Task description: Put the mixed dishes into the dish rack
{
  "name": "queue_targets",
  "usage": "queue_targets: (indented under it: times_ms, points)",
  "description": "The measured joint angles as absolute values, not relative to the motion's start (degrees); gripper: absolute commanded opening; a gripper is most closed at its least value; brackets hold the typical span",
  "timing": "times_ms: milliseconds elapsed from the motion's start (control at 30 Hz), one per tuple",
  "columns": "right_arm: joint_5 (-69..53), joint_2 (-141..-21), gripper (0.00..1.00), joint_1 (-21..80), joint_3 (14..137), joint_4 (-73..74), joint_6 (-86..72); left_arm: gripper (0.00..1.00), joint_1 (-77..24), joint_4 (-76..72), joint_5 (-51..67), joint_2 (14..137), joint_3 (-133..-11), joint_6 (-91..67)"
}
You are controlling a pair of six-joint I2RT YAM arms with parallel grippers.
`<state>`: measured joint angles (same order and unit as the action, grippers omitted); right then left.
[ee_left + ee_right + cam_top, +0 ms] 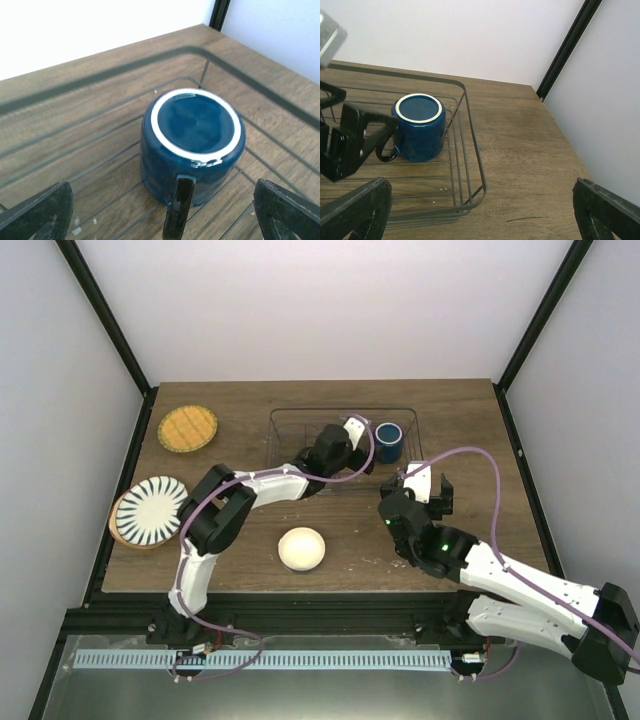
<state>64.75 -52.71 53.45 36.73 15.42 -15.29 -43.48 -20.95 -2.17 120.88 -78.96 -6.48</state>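
The dark blue cup (389,441) stands upside down in the right end of the wire dish rack (340,412). My left gripper (371,444) is open just left of the cup, and the cup's handle (179,207) points back between its spread fingers (40,210) without touching them. My right gripper (425,485) hangs open and empty by the rack's near right corner (479,192), where the cup (418,127) also shows. On the table lie the cream bowl (302,549), the orange-yellow plate (187,428), and the striped plate (152,508) stacked on the tan plate (119,525).
The rack's thin wire sides (468,125) rise around the cup. Black frame posts (110,330) and white walls close in the table (455,420). The left arm (260,485) reaches across the rack's near rim.
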Motion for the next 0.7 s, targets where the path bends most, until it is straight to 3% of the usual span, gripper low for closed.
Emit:
queue_targets:
  times_ms: [367,700]
  points:
    - [62.6,-52.8,1.0,53.4,37.0,17.0,-16.4,1.0,-43.5,-9.0,-5.4,104.5,-81.3,-4.8]
    - [58.4,-57.6,1.0,53.4,46.0,25.7,-22.0,1.0,-50.1,19.9,-17.8,81.8,-70.3,-10.8]
